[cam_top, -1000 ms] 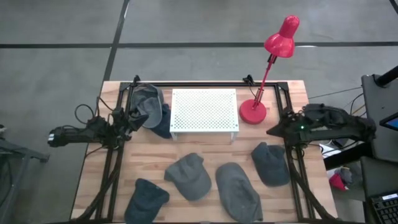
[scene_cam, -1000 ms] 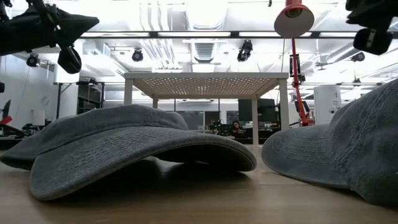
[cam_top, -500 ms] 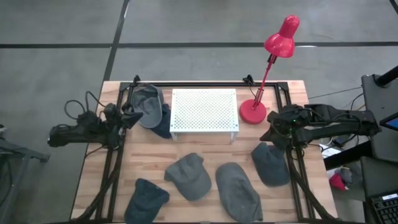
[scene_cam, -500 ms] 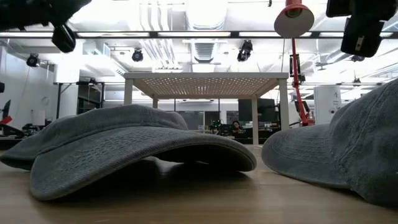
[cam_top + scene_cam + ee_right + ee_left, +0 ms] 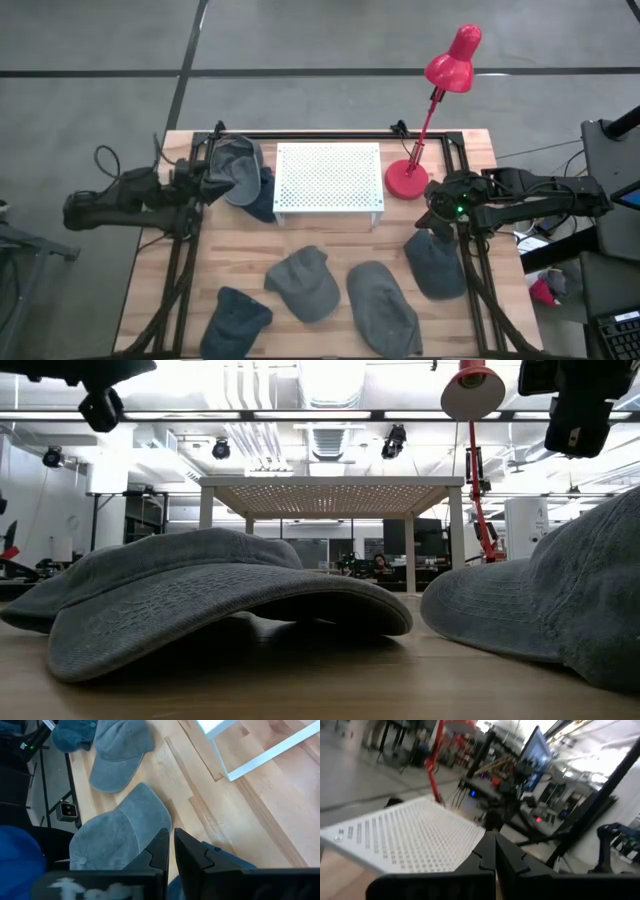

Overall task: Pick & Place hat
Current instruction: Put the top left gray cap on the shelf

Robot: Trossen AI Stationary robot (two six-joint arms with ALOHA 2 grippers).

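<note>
Overhead: wooden counter [image 5: 330, 245] with grey hats spread along the frame's lower half, one hat [image 5: 433, 263] at lower right just beneath the right gripper [image 5: 434, 213], fingers pressed together and empty; left gripper [image 5: 208, 183] at middle left, likewise closed on nothing, beside the white perforated stand [image 5: 328, 179]. Low view: large hat [image 5: 205, 596] filling centre-left. Right wrist view: pinched fingers [image 5: 162, 851] over a hat [image 5: 120, 832].

left pincer [image 5: 207, 180]: closed, empty, raised | right pincer [image 5: 432, 212]: closed, empty, raised
</note>
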